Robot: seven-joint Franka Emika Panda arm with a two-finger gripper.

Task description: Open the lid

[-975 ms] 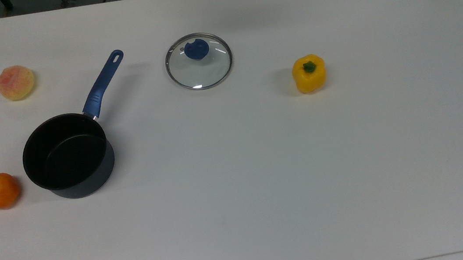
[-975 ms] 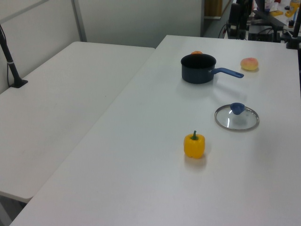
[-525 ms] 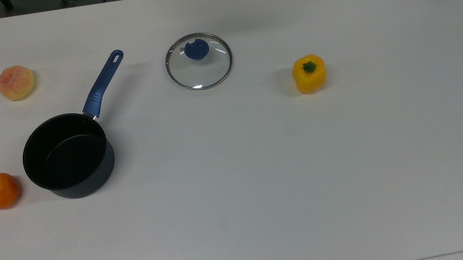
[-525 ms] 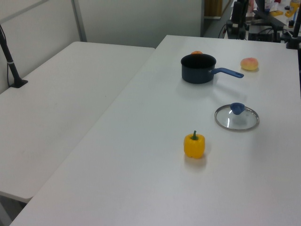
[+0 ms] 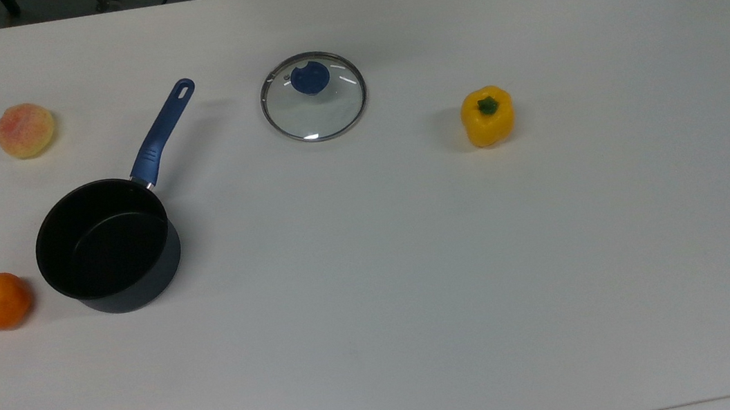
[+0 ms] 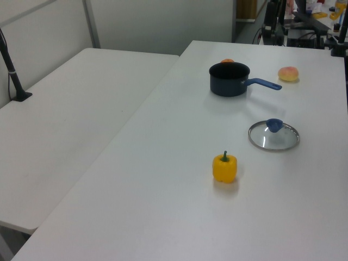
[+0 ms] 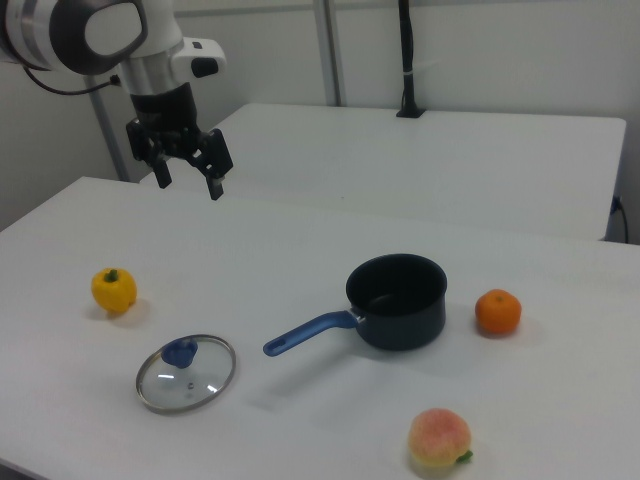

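Top view: the lid lies flat on the surface, apart from the uncovered, hollow pan. Left view: lid between pan and pepper. Right view: the tool hangs spread, gripping nothing, well above the surface.

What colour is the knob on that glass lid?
Blue; the knob on the lid shows best in the top view.

Lid flat on table, apart from saucepan; gripper aloft, fingers spread.

White tables, pale wall, metal post
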